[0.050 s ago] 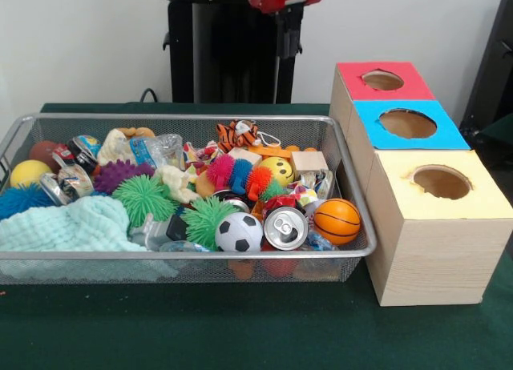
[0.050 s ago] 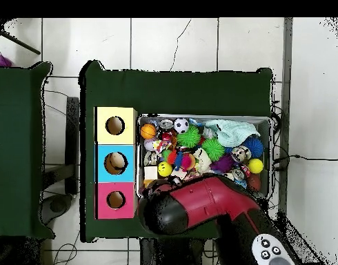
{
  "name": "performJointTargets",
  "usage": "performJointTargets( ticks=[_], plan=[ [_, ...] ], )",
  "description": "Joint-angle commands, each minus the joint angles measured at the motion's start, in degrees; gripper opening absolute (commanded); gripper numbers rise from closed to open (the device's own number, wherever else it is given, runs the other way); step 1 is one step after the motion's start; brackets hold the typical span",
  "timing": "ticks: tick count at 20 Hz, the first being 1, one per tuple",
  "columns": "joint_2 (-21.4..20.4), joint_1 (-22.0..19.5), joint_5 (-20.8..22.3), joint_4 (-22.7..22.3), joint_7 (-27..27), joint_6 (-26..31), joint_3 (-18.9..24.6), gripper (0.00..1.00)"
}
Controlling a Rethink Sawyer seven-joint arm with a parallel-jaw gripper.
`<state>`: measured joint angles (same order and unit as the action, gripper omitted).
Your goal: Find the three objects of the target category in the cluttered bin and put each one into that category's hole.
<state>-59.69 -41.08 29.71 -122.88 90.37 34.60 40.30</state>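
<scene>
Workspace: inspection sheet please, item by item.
Surface: table under a dark green cloth, bare in front of the bin.
Job's things: wire mesh bin full of toys; beside it three boxes with round holes, red, blue, yellow. In the overhead view something pale sits in the blue hole.
Clutter: soccer ball, small basketball, soda can, green spiky balls, yellow ball, tiger toy, mint cloth.
Gripper: hanging below the red arm, drawn back over the bin's edge.
Cables: black cable behind the table; more on the floor.
Surroundings: white tiled floor, second green table.
</scene>
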Motion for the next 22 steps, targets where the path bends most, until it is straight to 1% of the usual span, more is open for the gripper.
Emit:
performJointTargets(
  ticks=[1, 7, 14, 19, 22],
  plan=[
    [2.13, -3.03, 2.02, 0.80, 1.66, -1.73, -3.42, 0.00],
    [2.61, -6.28, 2.92, 3.10, -2.32, 0.08, -2.07, 0.00],
    [4.69, -8.35, 4.87, 7.33, -4.53, 1.42, -1.31, 0.00],
    [6.23, -10.48, 5.03, 10.00, -8.31, 3.51, 0.37, 0.00],
    [7.00, -11.02, 5.06, 11.20, -9.47, 4.16, 1.03, 0.00]
  ],
)
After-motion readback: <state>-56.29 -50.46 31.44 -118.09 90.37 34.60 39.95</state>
